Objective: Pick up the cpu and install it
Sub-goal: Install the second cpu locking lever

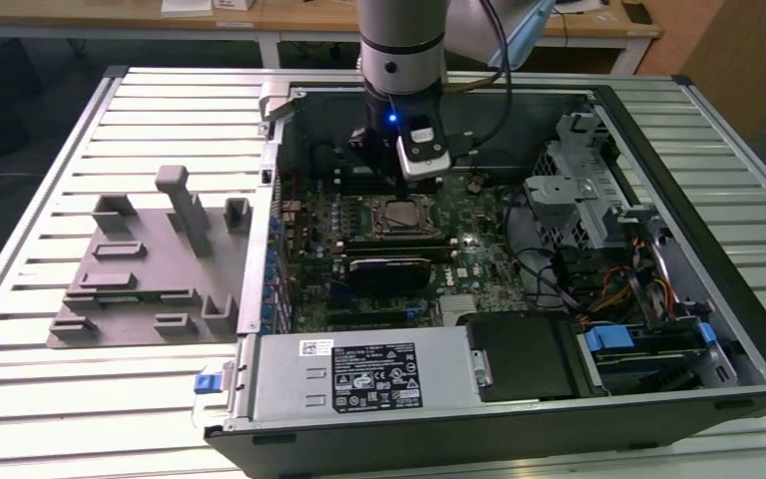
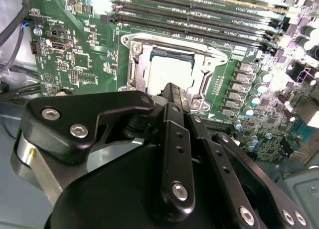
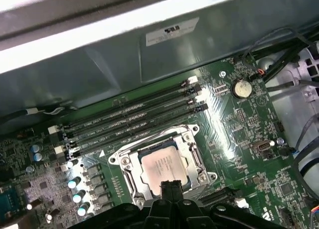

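Observation:
The cpu (image 1: 403,213) lies flat in its metal-framed socket on the green motherboard (image 1: 483,249) inside the open computer case. Both wrist views show its pale silver top, the cpu (image 2: 168,69) and cpu (image 3: 161,164) sitting square inside the socket frame. My gripper (image 1: 411,185) hangs just above the socket's far side. Its black fingers (image 3: 165,190) are pressed together at the cpu's edge with nothing between them. The gripper (image 2: 175,95) hides one edge of the chip.
Memory slots (image 3: 134,117) run alongside the socket. A long black module (image 1: 390,269) lies nearer the front, with the power supply (image 1: 356,374) and a drive cage (image 1: 582,200) around it. A grey plastic fixture (image 1: 144,269) stands on the slatted table at the exterior view's left.

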Robot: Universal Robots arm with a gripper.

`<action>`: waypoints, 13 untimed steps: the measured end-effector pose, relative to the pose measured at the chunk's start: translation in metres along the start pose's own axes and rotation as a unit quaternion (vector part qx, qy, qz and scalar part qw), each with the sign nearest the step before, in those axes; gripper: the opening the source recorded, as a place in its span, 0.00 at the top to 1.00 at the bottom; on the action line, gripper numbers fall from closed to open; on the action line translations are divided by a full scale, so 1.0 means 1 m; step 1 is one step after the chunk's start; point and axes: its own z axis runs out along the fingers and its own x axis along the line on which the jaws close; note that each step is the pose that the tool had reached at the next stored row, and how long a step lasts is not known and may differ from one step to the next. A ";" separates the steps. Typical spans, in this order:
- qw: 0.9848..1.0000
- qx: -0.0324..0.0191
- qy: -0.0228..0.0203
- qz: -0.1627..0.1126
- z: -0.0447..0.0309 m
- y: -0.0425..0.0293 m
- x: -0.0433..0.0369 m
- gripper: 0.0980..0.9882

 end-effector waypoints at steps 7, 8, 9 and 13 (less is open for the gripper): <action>1.000 0.000 0.000 0.000 -0.0003 -0.0058 -0.0023 0.99; 1.000 0.000 0.000 0.000 -0.0004 -0.0066 -0.0026 0.99; 1.000 0.000 0.000 0.000 -0.0004 -0.0072 -0.0028 0.99; 1.000 0.000 0.000 0.000 -0.0006 -0.0094 -0.0037 0.99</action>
